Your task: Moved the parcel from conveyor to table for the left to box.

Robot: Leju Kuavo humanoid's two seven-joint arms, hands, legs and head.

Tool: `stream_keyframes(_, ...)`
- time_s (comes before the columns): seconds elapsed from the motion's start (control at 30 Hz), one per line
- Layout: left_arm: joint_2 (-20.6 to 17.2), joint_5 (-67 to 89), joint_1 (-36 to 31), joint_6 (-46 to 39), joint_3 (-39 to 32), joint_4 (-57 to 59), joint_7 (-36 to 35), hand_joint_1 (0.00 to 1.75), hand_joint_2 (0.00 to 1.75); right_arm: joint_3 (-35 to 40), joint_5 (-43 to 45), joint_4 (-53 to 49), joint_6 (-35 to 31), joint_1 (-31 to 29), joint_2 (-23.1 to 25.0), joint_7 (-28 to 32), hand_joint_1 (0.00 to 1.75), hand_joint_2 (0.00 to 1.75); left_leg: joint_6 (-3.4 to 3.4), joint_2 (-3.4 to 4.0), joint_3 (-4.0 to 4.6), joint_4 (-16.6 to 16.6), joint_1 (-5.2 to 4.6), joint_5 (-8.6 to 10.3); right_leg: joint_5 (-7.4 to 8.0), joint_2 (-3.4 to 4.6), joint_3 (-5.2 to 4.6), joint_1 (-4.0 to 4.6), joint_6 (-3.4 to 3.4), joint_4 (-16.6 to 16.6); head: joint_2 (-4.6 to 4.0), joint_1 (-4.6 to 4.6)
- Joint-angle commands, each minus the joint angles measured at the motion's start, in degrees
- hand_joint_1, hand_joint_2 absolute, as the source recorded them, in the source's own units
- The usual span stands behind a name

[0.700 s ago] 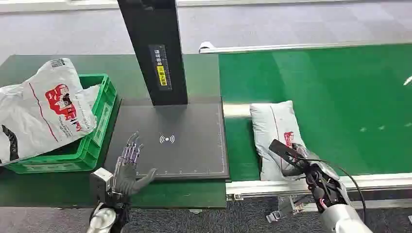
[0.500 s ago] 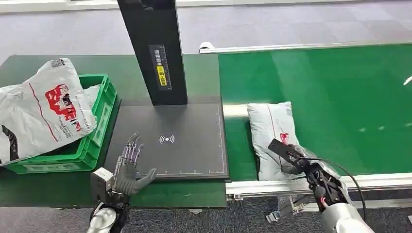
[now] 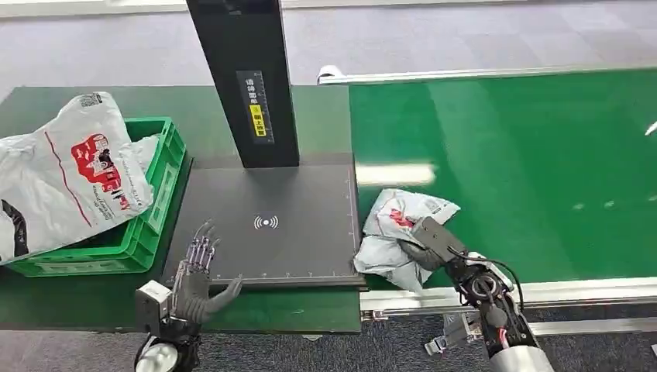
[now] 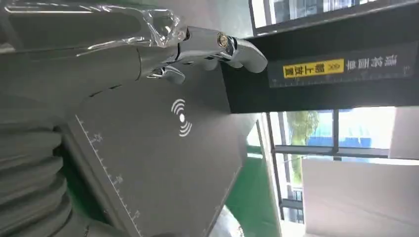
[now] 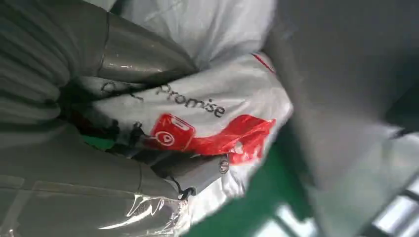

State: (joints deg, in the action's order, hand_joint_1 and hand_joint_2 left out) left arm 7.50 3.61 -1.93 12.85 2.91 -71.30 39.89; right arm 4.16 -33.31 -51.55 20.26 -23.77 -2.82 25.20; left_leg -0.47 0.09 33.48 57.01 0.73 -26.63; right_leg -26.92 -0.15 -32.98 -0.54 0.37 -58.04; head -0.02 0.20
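Right hand (image 3: 431,242) is gripping the crumpled white plastic mailer parcel with red print (image 3: 399,232), fingers bunching the film as seen in the right wrist view (image 5: 197,113); parcel is held in the air above the near-left edge of the green conveyor belt (image 3: 527,155), beside the dark grey scanner pad with the wireless symbol (image 3: 267,225), not yet on it. Step in hand: carrying the parcel off the belt toward the table. Left hand (image 3: 194,279) is waiting empty, fingers spread, at the pad's near edge. Next move is likely needing a lift over the pad edge and a release near the left hand, which boxes it in the green plastic crate (image 3: 159,198) already holding a white printed bag (image 3: 70,174)
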Motion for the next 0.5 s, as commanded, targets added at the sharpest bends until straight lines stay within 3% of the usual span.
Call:
stream_keyframes(0.03, -0.77, 0.15, -0.13, 0.18, -1.73, 1.73, 0.11, 0.00, 1.75, 5.58, 8.89, -17.05, 3.08, 4.13, 1.81, 0.97, 1.75, 1.75, 0.02, 0.17, 0.00, -0.02, -0.04, -0.04, 0.00, 0.16, -0.06, -0.04, -0.01, 0.00, 0.00, 0.02)
stream_keyframes(0.17, -0.13, -0.43, 0.66, -0.12, -1.74, 0.15, 0.11, 0.00, 1.75, -0.89, 17.47, -18.38, 0.24, 3.56, 5.34, 0.45, 1.75, 1.75, 0.00, 0.09, -0.03, -0.07, -0.05, -0.01, 0.00, 0.08, -0.06, -0.04, -0.04, 0.04, 0.00, 0.02)
stream_keyframes(0.33, 0.64, -0.84, 0.41, -0.49, -2.20, -0.83, 0.11, 0.00, 1.75, -8.26, 24.20, -24.44, -13.27, 3.06, 8.96, 0.86, 1.75, 1.75, 0.01, 0.22, 0.05, 0.00, -0.07, -0.03, 0.01, 0.18, -0.19, -0.06, -0.04, -0.05, 0.00, 0.00)
stream_keyframes(0.5, 0.89, -0.81, -0.22, -0.59, -2.20, -0.48, -0.01, 0.00, 1.75, -8.82, 25.43, -26.18, -14.50, 3.83, 9.16, 1.13, 1.75, 1.75, 0.04, 0.03, 0.02, -0.03, -0.05, -0.02, -0.01, 0.01, -0.09, -0.05, 0.00, 0.04, 0.02, 0.00)
